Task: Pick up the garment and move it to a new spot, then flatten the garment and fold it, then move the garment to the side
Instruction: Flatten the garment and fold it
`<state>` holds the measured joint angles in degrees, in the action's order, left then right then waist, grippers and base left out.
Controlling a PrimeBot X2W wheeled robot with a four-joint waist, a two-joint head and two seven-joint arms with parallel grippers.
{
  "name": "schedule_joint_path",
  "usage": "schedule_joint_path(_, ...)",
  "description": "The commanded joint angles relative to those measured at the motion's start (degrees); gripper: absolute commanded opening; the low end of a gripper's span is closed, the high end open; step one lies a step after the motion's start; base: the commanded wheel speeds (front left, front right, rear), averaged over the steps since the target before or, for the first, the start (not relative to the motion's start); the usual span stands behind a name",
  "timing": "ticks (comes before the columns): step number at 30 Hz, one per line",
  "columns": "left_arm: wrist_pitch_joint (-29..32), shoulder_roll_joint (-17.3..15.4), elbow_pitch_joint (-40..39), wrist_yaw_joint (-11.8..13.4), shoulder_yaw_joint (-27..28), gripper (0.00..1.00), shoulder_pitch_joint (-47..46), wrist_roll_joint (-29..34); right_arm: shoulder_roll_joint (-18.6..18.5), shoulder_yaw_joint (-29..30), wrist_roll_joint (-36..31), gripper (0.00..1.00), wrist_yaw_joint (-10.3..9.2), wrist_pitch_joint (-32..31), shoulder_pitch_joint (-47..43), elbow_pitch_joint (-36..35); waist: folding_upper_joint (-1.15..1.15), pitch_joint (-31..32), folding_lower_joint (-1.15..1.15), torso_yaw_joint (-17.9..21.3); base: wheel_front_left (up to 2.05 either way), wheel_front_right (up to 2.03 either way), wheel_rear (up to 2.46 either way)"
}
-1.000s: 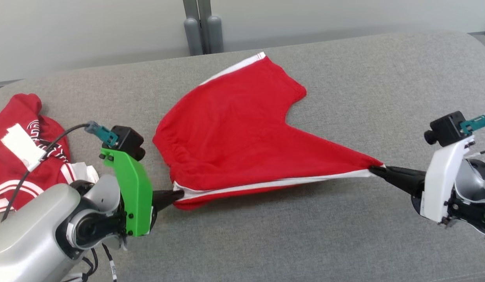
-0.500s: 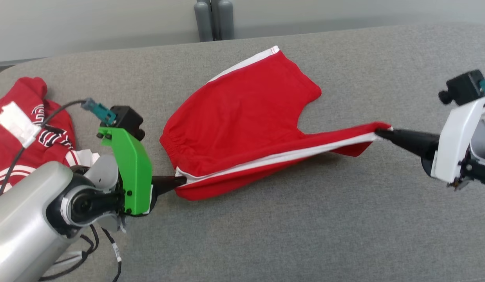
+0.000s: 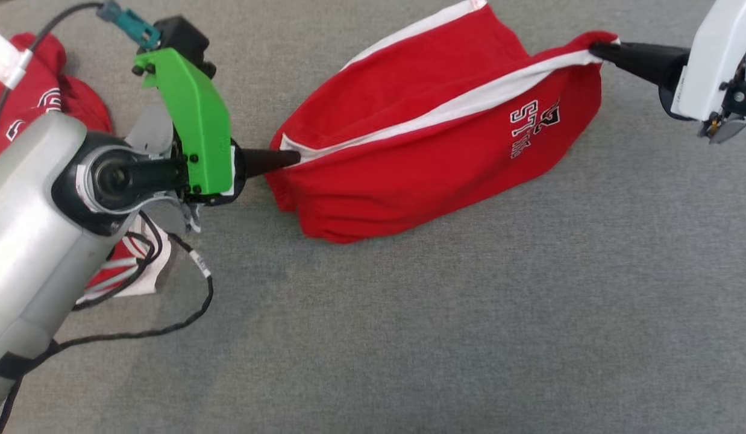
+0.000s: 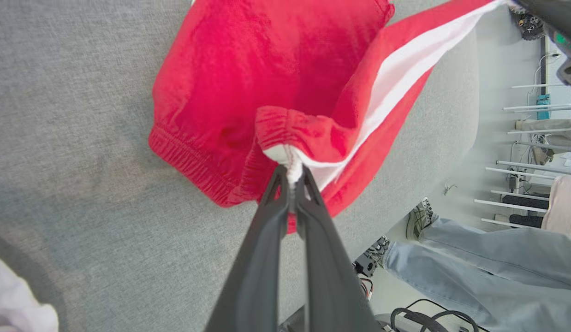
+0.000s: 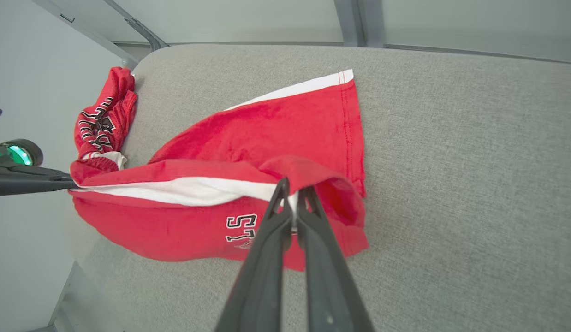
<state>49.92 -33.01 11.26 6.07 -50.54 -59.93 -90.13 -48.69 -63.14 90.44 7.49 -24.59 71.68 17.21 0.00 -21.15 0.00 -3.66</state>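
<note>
Grey padding (image 3: 409, 331) bears red shorts (image 3: 409, 175), left tool (image 3: 296, 158), right tool (image 3: 593, 49) pinching seemingly opposite ends.

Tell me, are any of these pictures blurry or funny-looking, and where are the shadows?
Head view: sharp, even light, a soft shadow beneath the red shorts. Left wrist view: the left gripper looms huge and slightly soft, the room behind tipped sideways. Right wrist view: crisp shorts, the right gripper looming big.

Silver forearm (image 3: 29, 199), green bracket (image 3: 195, 120) (teal plug (image 3: 129, 27) atop), black cable (image 3: 168, 328), white bracket (image 3: 710, 54), dark tapered left pincer (image 3: 291, 158)
</note>
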Motion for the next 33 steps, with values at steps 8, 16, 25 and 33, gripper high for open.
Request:
schedule_joint_path(8,-0.6,4.2,6.8,-1.0,1.5,0.00,-5.9,-0.2,3.6,0.2,-3.4,0.00,0.00,-2.7,8.2,10.1,0.00,-9.7,0.00,-8.1,0.00,0.00,0.00)
schedule_joint_path(16,-2.9,8.5,12.4,-3.7,2.3,0.00,-8.2,0.1,6.6,-1.9,-7.6,0.00,0.00,-3.4,13.0,17.1,0.00,-13.1,0.00,-11.2,0.00,0.00,0.00)
schedule_joint_path(25,-4.0,10.9,16.5,-6.8,2.7,0.10,-9.1,0.2,8.3,-2.8,-8.5,0.00,0.00,-1.1,14.2,19.6,0.00,-13.4,0.00,-11.7,0.00,0.00,0.00)
schedule_joint_path(33,-4.9,10.8,18.2,-9.2,2.9,1.00,-9.1,0.9,9.3,-3.3,-8.3,1.00,0.01,3.5,12.4,20.8,0.00,-11.7,0.00,-10.7,0.00,0.00,0.00)
